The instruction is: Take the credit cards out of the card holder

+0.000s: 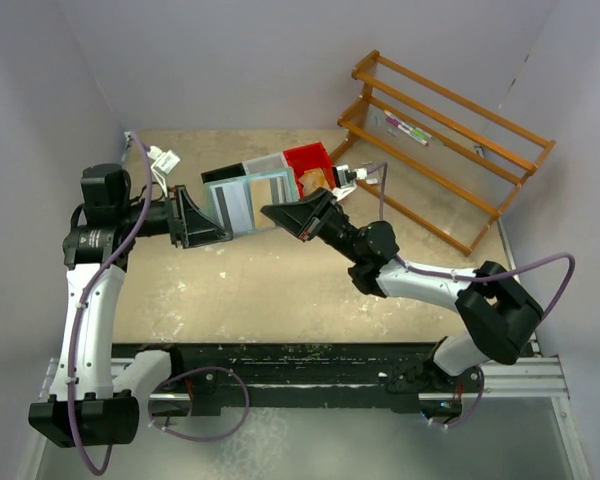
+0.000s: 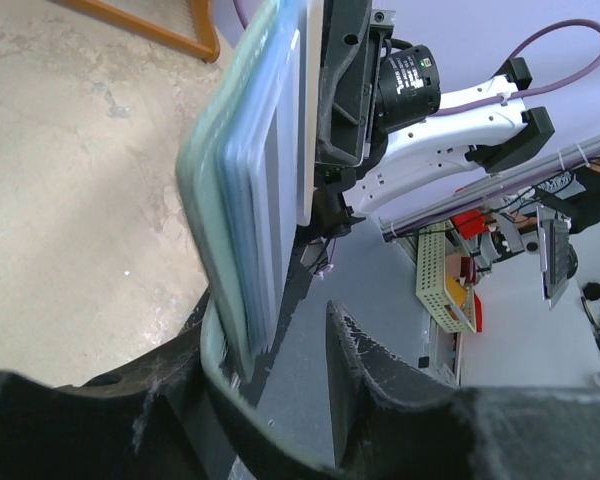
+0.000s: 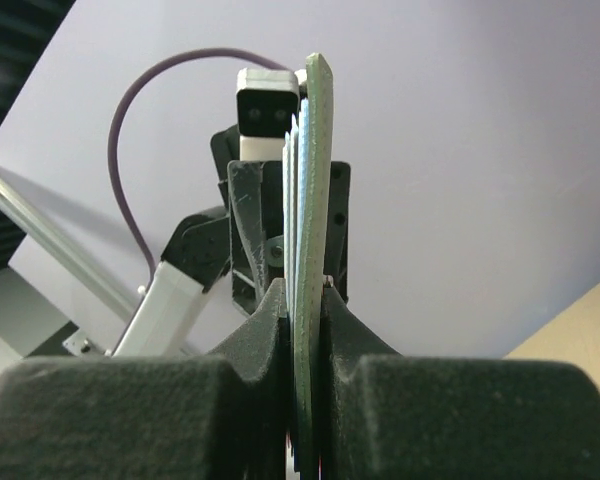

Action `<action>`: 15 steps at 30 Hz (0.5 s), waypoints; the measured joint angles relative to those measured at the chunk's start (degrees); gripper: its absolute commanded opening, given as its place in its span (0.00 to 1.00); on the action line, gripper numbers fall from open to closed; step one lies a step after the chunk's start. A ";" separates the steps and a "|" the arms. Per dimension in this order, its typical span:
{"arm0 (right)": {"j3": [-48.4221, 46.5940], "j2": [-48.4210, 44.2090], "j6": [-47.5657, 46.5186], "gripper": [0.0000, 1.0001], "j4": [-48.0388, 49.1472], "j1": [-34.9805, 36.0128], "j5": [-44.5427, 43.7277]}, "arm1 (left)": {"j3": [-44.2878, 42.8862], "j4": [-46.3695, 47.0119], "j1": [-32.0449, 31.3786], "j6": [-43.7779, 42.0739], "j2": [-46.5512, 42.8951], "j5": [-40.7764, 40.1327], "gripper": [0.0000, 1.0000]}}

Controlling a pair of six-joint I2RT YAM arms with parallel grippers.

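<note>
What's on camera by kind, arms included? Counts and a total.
card holder: 1
arms: 2 (left gripper; right gripper, jaws shut on the card holder)
bins: 3 (black bin, grey bin, red bin)
wooden rack: 1
pens on the rack: 2
total: 9

likely a lab, white-walled robot table (image 1: 280,290)
</note>
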State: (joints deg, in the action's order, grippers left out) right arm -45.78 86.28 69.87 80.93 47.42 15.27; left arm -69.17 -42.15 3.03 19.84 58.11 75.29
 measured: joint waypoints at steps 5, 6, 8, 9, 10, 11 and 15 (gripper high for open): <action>1.07 0.07 0.09 0.00 1.99 0.92 -3.48 | 1.38 3.89 1.77 3.85 -1.01 1.92 0.37; 1.07 0.13 0.13 0.00 2.54 1.16 -3.87 | 1.46 4.90 2.10 4.72 -1.01 2.32 0.37; 1.07 0.55 0.28 0.00 3.65 1.51 -4.15 | 1.49 6.23 2.40 6.25 -1.01 2.62 0.41; 1.07 0.83 0.48 0.00 4.13 1.73 -4.31 | 1.49 6.91 2.51 6.73 -1.01 2.78 0.43; 1.07 1.16 0.61 0.00 4.42 1.81 -4.31 | 1.51 7.43 2.58 7.21 -1.01 2.84 0.44; 1.07 1.60 0.83 0.00 5.01 1.95 -4.31 | 1.57 8.22 2.64 7.87 -1.01 2.93 0.45; 1.07 3.52 2.12 0.00 6.56 2.38 -4.28 | 2.25 11.56 3.02 10.93 -0.90 3.19 0.46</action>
State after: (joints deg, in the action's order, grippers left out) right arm -44.71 89.80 71.99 87.48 49.80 10.98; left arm -66.92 -30.59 6.04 30.76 57.21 78.48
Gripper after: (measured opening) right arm 0.093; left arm 0.458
